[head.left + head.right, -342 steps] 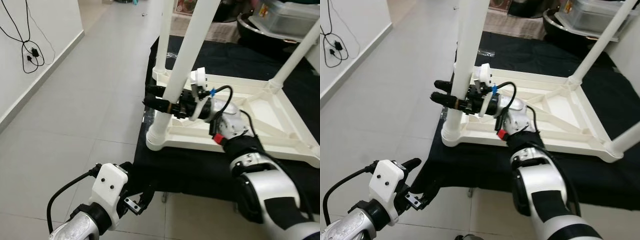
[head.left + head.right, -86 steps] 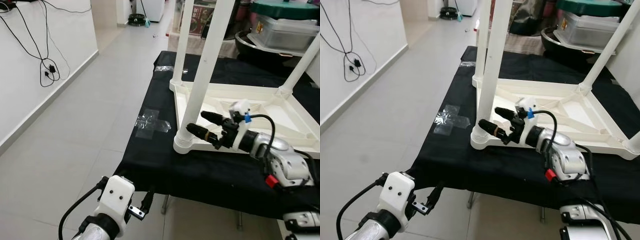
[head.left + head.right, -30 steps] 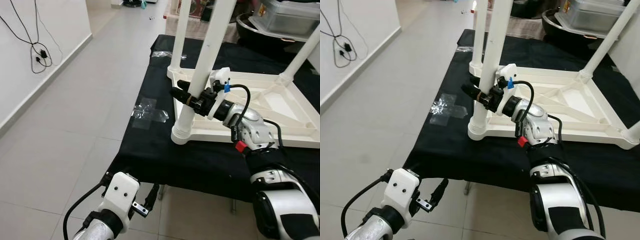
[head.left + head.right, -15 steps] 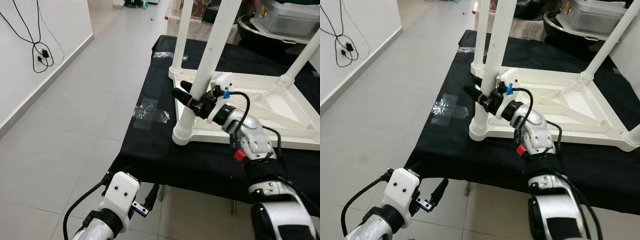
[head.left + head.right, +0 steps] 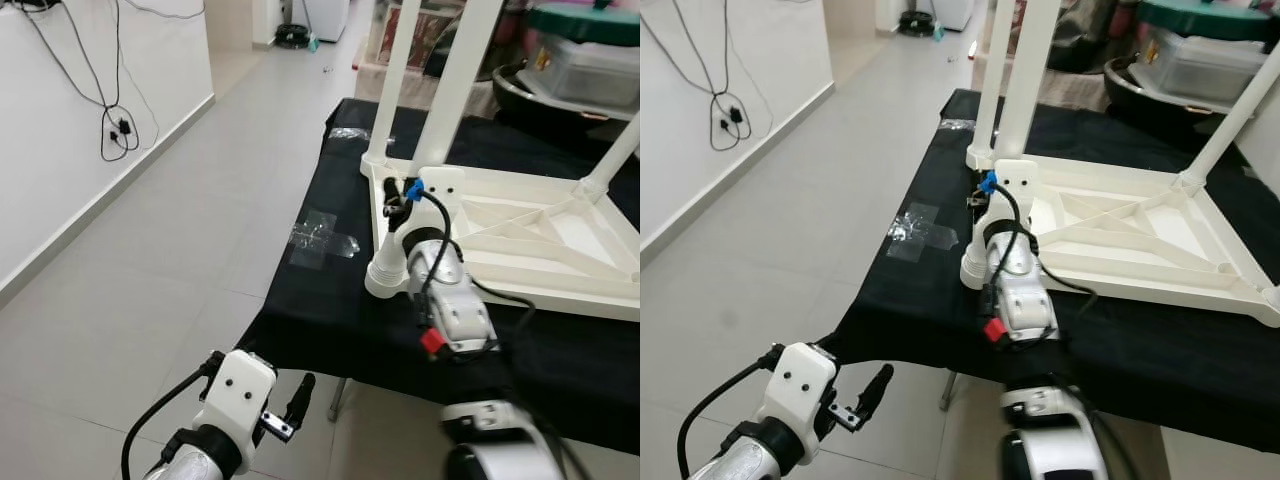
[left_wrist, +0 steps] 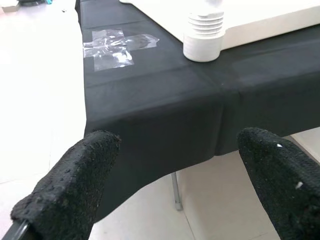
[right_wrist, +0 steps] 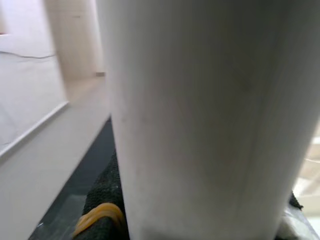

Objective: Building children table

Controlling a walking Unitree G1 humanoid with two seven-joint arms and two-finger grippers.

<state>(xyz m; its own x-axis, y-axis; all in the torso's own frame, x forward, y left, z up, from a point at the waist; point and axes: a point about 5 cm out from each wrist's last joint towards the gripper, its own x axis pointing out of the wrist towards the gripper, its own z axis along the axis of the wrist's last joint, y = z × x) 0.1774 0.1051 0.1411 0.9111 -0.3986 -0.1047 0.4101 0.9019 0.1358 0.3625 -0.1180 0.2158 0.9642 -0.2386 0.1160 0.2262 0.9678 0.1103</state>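
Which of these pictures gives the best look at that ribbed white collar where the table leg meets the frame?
The left wrist view: the collar sits unobstructed on the black cloth, ridges sharp. In the eye views the right arm hides part of it, leaving its rim showing. The right wrist view shows the leg close up, blurred, with no collar.

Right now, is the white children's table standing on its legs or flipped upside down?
Upside down: the tabletop frame lies flat on the black cloth, with its white legs pointing upward.

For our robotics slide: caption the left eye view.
Right gripper at the near white leg of the upturned children's table on black cloth.
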